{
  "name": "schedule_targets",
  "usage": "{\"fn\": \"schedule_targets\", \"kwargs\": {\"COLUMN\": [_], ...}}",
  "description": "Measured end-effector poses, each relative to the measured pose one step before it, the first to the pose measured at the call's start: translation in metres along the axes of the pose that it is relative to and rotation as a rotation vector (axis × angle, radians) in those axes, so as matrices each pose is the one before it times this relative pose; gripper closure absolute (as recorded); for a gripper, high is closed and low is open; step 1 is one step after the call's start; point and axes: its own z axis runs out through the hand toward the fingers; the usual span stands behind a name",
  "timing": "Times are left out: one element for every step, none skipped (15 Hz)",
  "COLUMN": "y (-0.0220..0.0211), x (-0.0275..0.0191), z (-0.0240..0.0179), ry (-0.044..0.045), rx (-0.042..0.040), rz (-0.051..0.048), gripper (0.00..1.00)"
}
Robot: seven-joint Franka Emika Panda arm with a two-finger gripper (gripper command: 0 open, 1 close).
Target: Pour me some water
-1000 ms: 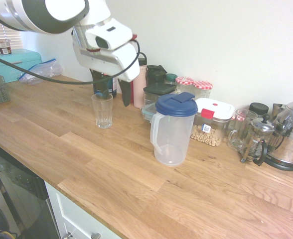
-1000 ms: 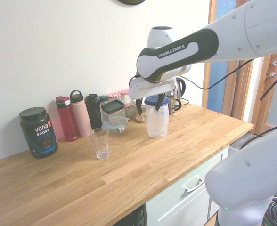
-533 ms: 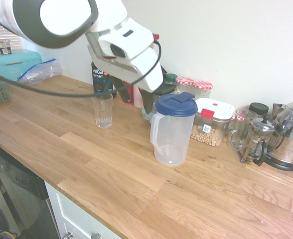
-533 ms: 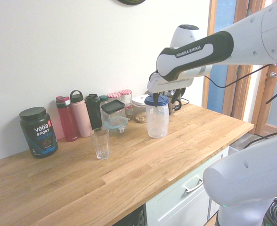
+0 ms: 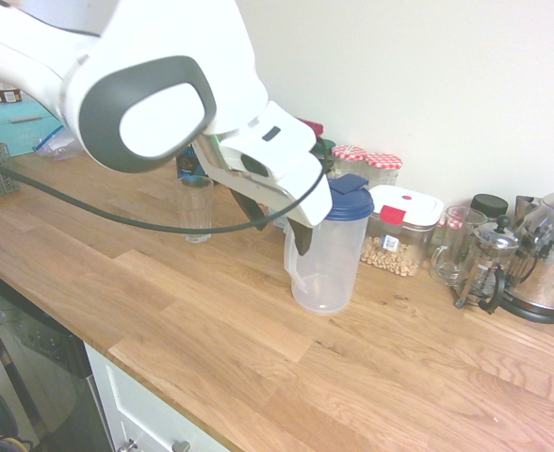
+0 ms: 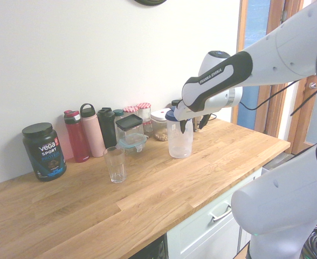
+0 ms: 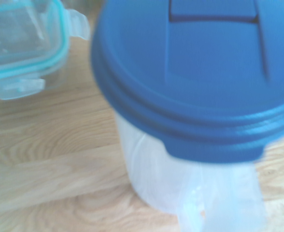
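Note:
A clear plastic pitcher (image 5: pixel 332 268) with a blue lid (image 5: pixel 350 201) stands on the wooden counter (image 5: pixel 202 330). It shows also in the second exterior view, the pitcher (image 6: pixel 180 143) under my arm. My gripper (image 5: pixel 279 224) hangs open at lid height on the pitcher's handle side, nothing between its fingers (image 6: pixel 183 125). The wrist view looks down on the blue lid (image 7: pixel 190 63) and the handle (image 7: pixel 200 212) from close by. An empty drinking glass (image 6: pixel 115 164) stands apart to the side; in the first exterior view the glass (image 5: pixel 194 202) is partly hidden behind my arm.
Along the wall stand a black protein tub (image 6: pixel 43 150), red, pink and black bottles (image 6: pixel 92 137), a teal-rimmed container (image 7: pixel 21 43), jars (image 5: pixel 382 168), a food box (image 5: pixel 401 226), a French press (image 5: pixel 484 264) and a kettle (image 5: pixel 550 254). The counter's front edge is near.
My arm has swung over to the pitcher and come down to lid height. The fingers stayed open. Glass and pitcher have not moved.

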Motion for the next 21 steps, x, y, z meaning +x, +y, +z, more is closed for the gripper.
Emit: {"fn": "schedule_targets", "kwargs": {"y": [-0.00314,-0.00291,-0.00258,-0.00162,-0.00159,-0.00157,-0.00139,-0.00148,-0.00103,-0.00095,-0.00144,-0.00106,-0.00094,-0.00057,-0.00056,-0.00030,-0.00015,-0.00010,-0.00038,-0.00054,-0.00052], "x": [0.00443,0.00394,0.00338,0.00221,0.00208,0.00143,0.00051,0.00031,-0.00019,-0.00077,-0.00113,-0.00094,-0.00071,-0.00010,0.00015,0.00019,0.00037,0.00042,0.00061,0.00071,0.00064], "z": [0.00610,0.00463,0.00367,0.00333,0.00161,0.00109,0.00048,0.00010,0.00019,0.00055,0.00104,0.00167,0.00175,0.00126,0.00051,0.00032,0.00006,0.00028,0.00035,0.00055,0.00069], "ry": [-0.00156,0.00215,0.00195,0.00102,0.00127,-0.00005,0.00008,0.00041,0.00018,-0.00091,-0.00189,-0.00178,-0.00163,-0.00120,0.00076,0.00061,0.00038,0.00006,0.00001,-0.00023,-0.00045], "rx": [-0.00382,-0.00103,-0.00019,-0.00046,0.00023,-0.00046,0.00002,0.00050,0.00045,-0.00026,-0.00071,-0.00123,-0.00129,-0.00105,0.00052,0.00040,0.00010,-0.00028,-0.00021,-0.00035,-0.00052], "rz": [-0.00107,-0.00257,-0.00216,-0.00213,-0.00148,-0.00179,-0.00247,-0.00245,-0.00204,-0.00272,-0.00396,-0.00323,-0.00256,-0.00116,-0.00080,-0.00027,0.00022,0.00037,0.00012,-0.00001,-0.00007], "gripper": [1.00,1.00,1.00,1.00,1.00,1.00,1.00,1.00,1.00,1.00,1.00,1.00,1.00,1.00,1.00,1.00,1.00,1.00,1.00,1.00,1.00]}}
